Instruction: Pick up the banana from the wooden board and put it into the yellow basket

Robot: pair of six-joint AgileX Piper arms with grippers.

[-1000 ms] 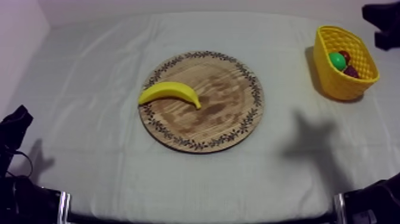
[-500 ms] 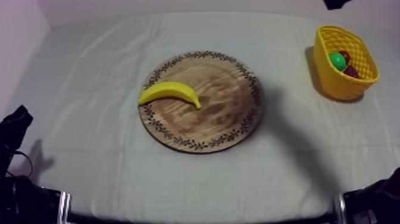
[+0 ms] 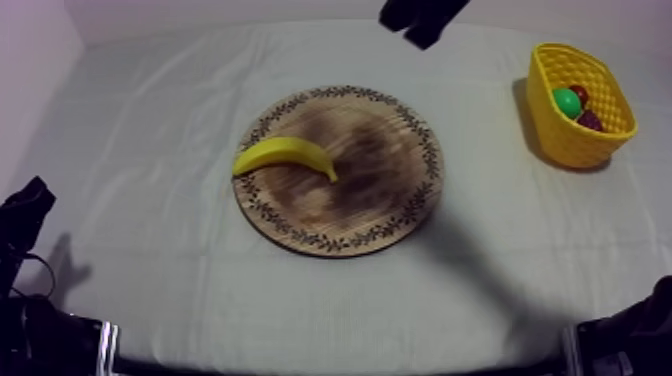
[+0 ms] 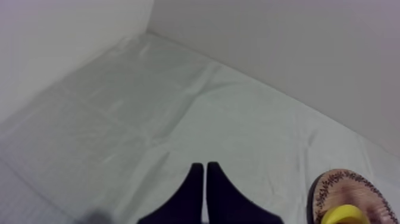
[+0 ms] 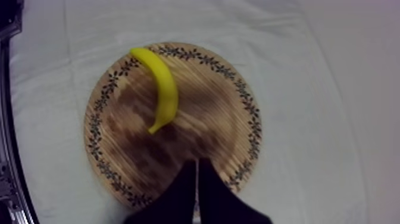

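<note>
A yellow banana [image 3: 285, 154] lies on the left part of the round wooden board [image 3: 390, 200] with a patterned rim, mid-table. The yellow basket [image 3: 560, 140] stands at the far right. My right arm [image 3: 420, 17] hangs above the table's far side, behind the board. In the right wrist view my right gripper [image 5: 197, 167] is shut on nothing, its fingers a narrow wedge high over the board [image 5: 226, 113], with the banana [image 5: 162, 89] beyond them. My left gripper [image 4: 205, 171] is shut on nothing and rests low at the table's left; the board's rim [image 4: 333, 182] and the banana's tip [image 4: 342, 214] lie off to its side.
Inside the basket sit a green fruit [image 3: 567, 101], a small red fruit [image 3: 580, 92] and a dark purple one [image 3: 590, 120]. Bare cloth [image 3: 150, 130] surrounds the board. A wall rises along the table's far and left edges. My left arm [image 3: 25, 215] is low at the left edge.
My right arm has swung leftward from the far right corner to above the table's far side behind the board. Its shadow has slid left onto the board. The banana and left arm have not moved.
</note>
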